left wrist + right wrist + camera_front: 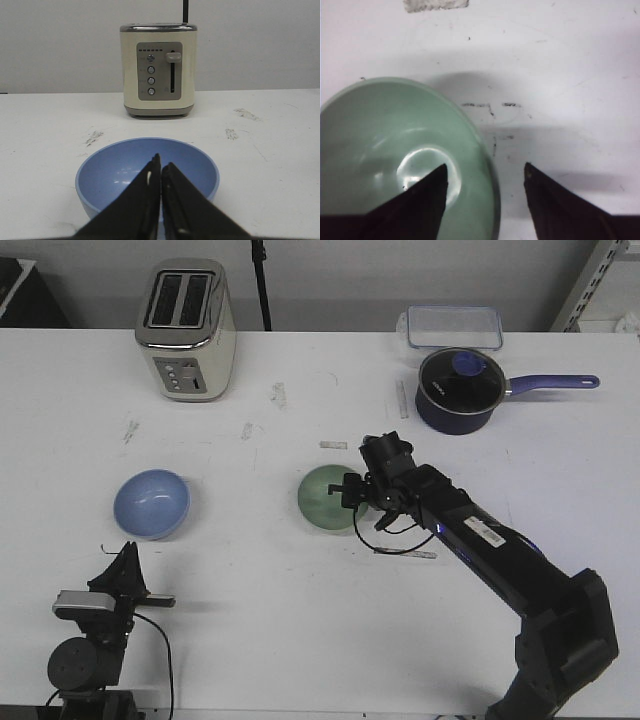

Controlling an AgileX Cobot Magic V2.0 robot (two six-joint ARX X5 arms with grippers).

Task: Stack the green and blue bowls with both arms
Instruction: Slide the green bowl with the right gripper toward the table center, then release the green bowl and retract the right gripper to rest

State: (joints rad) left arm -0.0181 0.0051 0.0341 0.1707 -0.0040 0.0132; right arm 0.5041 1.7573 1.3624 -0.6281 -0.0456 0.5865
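The pale green bowl (326, 498) sits mid-table and also shows in the right wrist view (405, 160). My right gripper (356, 493) (486, 172) is open and straddles the bowl's right rim, one finger over the inside, the other outside over the table. The light blue bowl (152, 504) sits at the left and fills the lower middle of the left wrist view (147, 167). My left gripper (122, 558) (160, 165) is shut and empty, just in front of the blue bowl, near the table's front edge.
A cream toaster (183, 330) stands at the back left, beyond the blue bowl (159, 70). A dark navy saucepan with a purple handle (460, 390) and a clear lidded box (453, 327) stand at the back right. Bits of tape lie on the white table (300, 620).
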